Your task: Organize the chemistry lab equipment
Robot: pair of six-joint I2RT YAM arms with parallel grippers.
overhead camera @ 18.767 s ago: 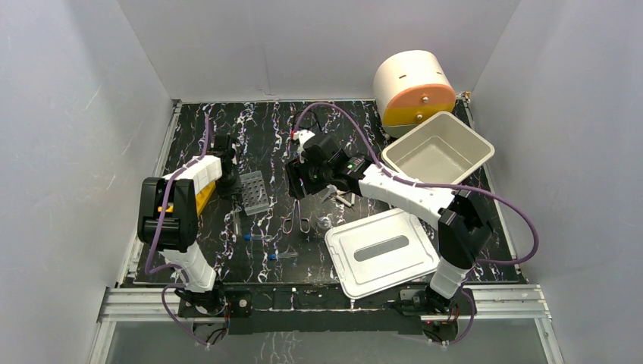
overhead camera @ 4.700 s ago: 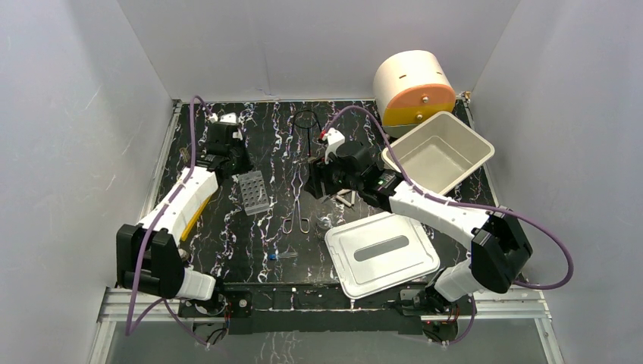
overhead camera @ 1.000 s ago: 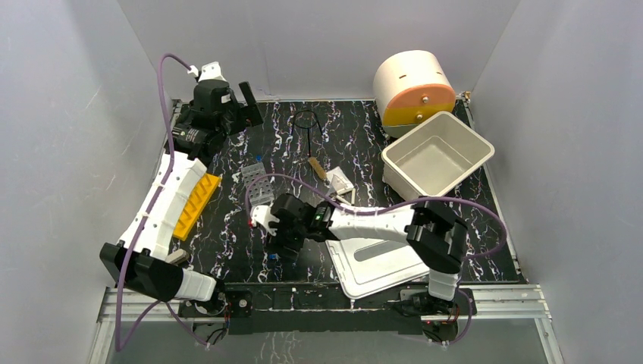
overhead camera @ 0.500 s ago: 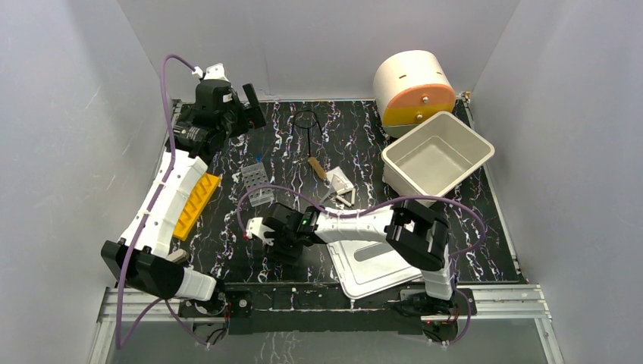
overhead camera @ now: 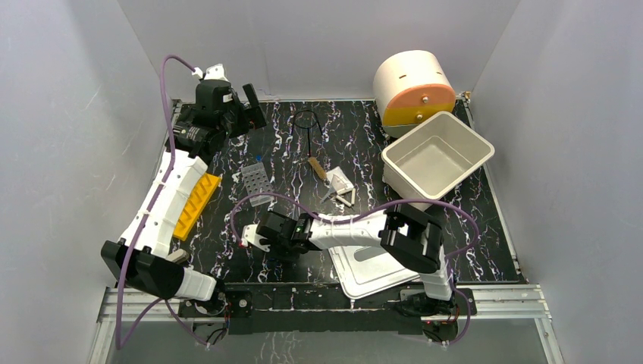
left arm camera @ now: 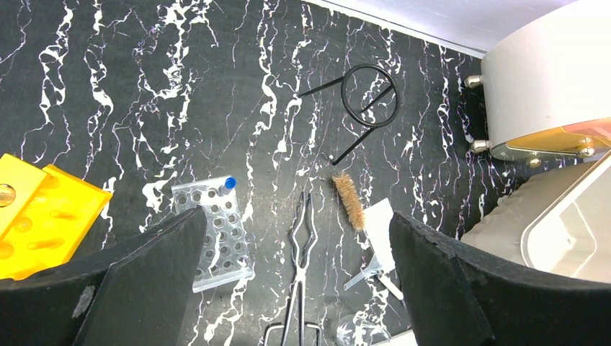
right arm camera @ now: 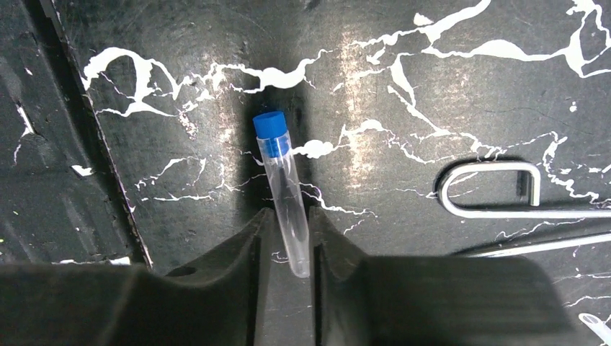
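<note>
- Right gripper?
- Closing on the lower end of a blue-capped clear tube, cap outward, at the table's near side.
- Beyond it?
- Grey tube rack stood mid-table, one capped tube in a far corner hole. Left gripper hung far left, fingers wide apart.

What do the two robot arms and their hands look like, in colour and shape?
Both the left arm and the right arm have white shell links joined by black blocky joints. A purple cable loops along each. The left hand and the right hand have two matte black fingers. No markings are legible.
</note>
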